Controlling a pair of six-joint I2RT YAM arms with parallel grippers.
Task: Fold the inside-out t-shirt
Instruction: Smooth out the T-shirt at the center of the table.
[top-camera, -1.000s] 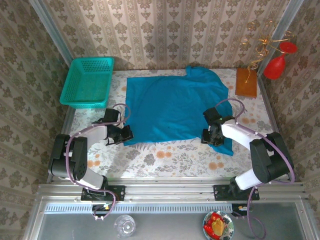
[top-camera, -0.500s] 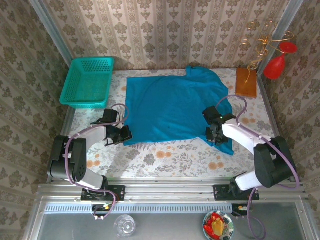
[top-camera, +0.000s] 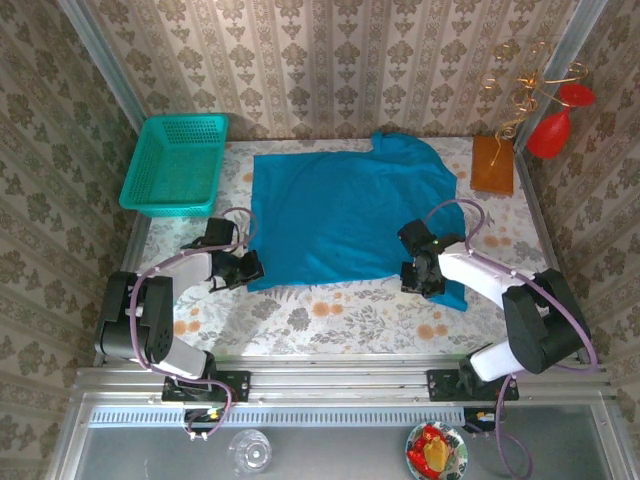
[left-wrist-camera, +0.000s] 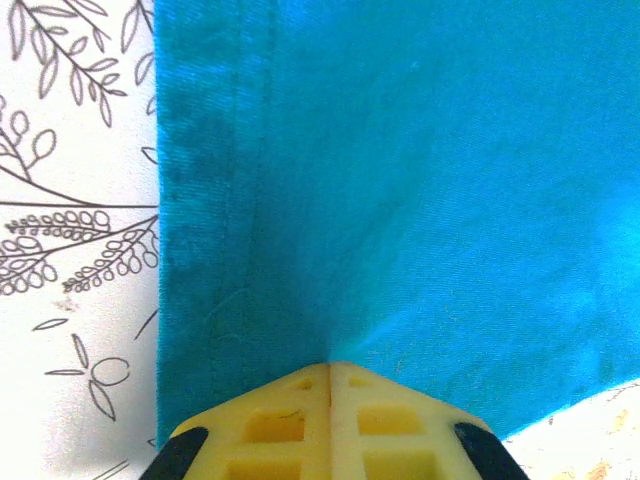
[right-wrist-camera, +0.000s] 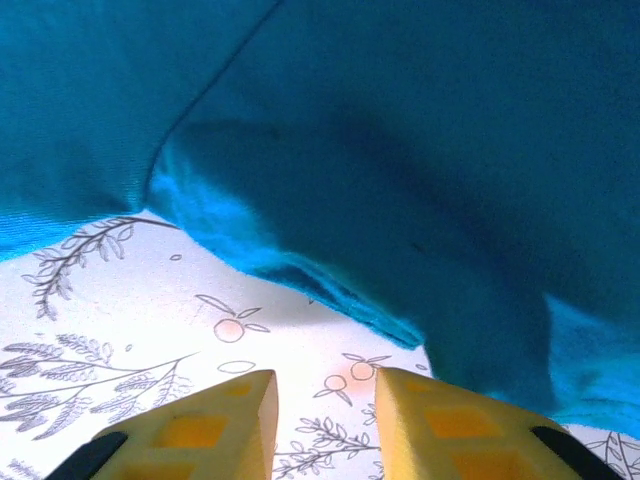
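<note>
the inside-out t-shirt (top-camera: 345, 215) is lying spread flat across the middle of the flower-patterned desk (top-camera: 330, 312), filling the centre of the top view. its upper edge is reaching toward the wallpapered back wall, and a bunched part is sticking up at the upper right of the cloth. the lower right corner is hanging further toward the bottom of the frame than the rest of the hem.

the left gripper (top-camera: 252, 270) is sitting at the shirt's lower left corner. in the left wrist view the left gripper (left-wrist-camera: 330, 372) is showing its yellow tips pressed together at the bottom centre of the frame, pinching the blue cloth (left-wrist-camera: 400, 180) – creases are fanning out from the pinch, and the stitched hem is running up the left side next to bare desk (left-wrist-camera: 70, 200).

the right gripper (top-camera: 415, 278) is resting at the lower right part of the shirt. in the right wrist view the right gripper (right-wrist-camera: 325, 392) is standing spread, its two yellow fingers (right-wrist-camera: 215, 420) apart at the bottom of the frame with only printed desk (right-wrist-camera: 150, 330) between them – a folded, shadowed edge of the shirt (right-wrist-camera: 400, 150) is lying just ahead, not gripped.

a teal mesh basket (top-camera: 178, 160) is sitting at the upper left of the desk, apart from the shirt. a brown flat board (top-camera: 492, 165) is lying at the upper right, near the shirt's sleeve.
</note>
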